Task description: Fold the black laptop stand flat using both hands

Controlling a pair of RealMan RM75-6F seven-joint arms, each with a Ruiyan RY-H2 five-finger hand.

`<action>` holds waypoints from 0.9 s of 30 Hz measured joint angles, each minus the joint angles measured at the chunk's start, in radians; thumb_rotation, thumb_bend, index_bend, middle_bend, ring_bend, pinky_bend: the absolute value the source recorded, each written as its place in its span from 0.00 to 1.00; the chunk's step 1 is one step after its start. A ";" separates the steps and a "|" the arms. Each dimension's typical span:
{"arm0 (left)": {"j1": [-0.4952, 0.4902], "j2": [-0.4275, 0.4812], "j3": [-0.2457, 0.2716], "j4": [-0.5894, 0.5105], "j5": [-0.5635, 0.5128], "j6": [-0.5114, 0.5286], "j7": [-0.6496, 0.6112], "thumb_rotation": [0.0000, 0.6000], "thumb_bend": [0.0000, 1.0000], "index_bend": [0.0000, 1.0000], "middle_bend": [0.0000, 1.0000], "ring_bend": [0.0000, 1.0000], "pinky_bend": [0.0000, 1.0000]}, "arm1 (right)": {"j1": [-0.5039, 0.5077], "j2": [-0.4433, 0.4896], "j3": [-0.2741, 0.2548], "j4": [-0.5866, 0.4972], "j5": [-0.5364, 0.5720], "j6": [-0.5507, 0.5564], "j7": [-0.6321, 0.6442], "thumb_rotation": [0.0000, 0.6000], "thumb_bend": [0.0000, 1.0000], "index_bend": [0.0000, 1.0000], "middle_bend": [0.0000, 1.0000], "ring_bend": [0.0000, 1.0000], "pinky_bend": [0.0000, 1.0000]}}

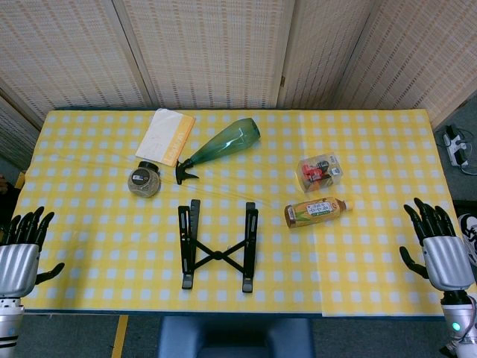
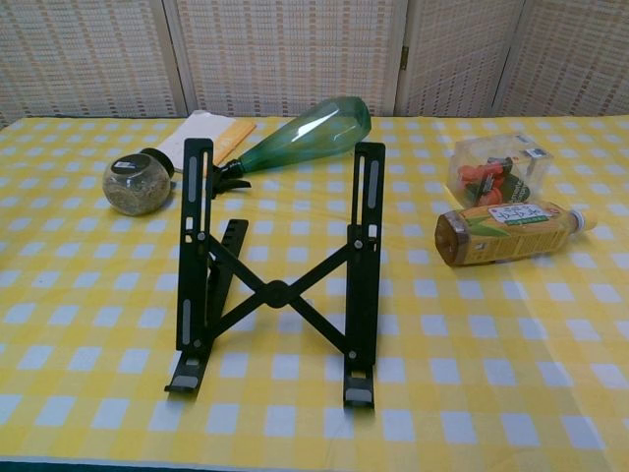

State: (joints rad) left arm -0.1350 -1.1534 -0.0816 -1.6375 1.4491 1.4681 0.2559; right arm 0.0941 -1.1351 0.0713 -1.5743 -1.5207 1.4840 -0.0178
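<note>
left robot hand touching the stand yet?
Apart. Head view shows the left robot hand open at the table's edge, with bare checked cloth between it and the black laptop stand.

The table is covered by a yellow-and-white checked cloth. Near its front edge the black laptop stand stands unfolded on the cloth, its two rails joined by a crossed brace. Behind the stand lies a green spray bottle on its side. Behind and left of the stand sit a small round jar and a yellow-and-white paper packet. Right of the stand lies a tea bottle, with a clear plastic box just behind it.
</note>
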 measured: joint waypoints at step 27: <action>-0.143 0.038 -0.019 -0.024 0.025 -0.204 -0.188 1.00 0.15 0.10 0.05 0.04 0.00 | 0.004 0.044 0.003 -0.034 -0.056 0.041 0.015 1.00 0.40 0.00 0.00 0.00 0.00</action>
State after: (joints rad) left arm -0.2783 -1.1157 -0.1010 -1.6611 1.4737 1.2639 0.0677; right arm 0.0981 -1.0909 0.0748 -1.6082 -1.5763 1.5246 -0.0027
